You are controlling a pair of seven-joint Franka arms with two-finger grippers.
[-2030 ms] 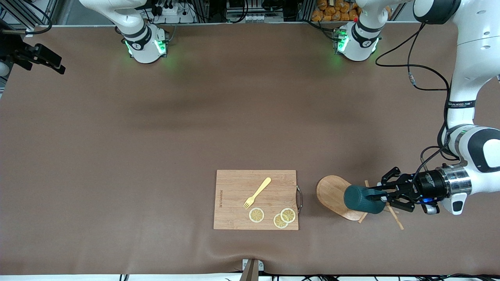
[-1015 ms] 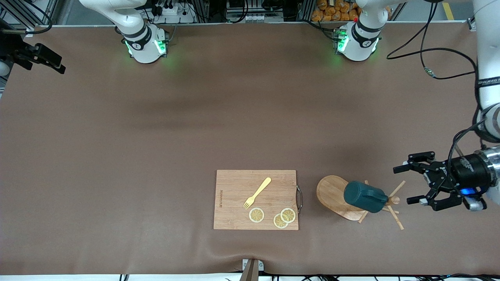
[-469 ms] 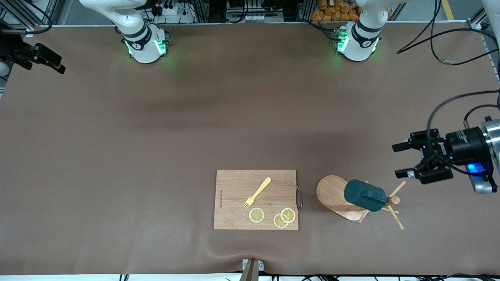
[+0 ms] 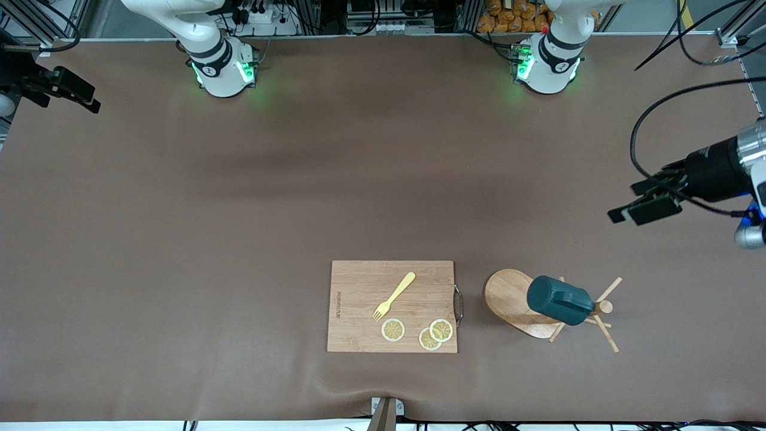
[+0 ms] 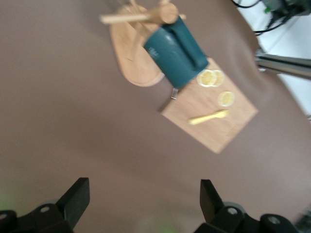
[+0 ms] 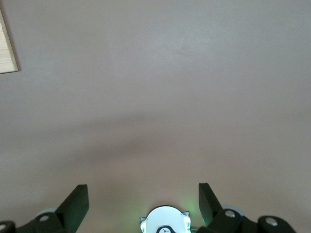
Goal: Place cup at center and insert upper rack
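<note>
The left gripper (image 4: pixel 640 206) has let go of the cup (image 4: pixel 558 307) and pulled away, open and empty, over the table (image 4: pixel 239 227) at its arm's end. The cup hangs on the rack (image 4: pixel 514 302) beside the board (image 4: pixel 392 305), so hanging looks done. The right gripper (image 6: pixel 143 206) waits open over bare table.

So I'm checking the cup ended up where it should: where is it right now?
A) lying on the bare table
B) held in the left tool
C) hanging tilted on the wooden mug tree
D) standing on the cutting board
C: the cup hangs tilted on the mug tree, while the left tool is open and well apart from it.
</note>
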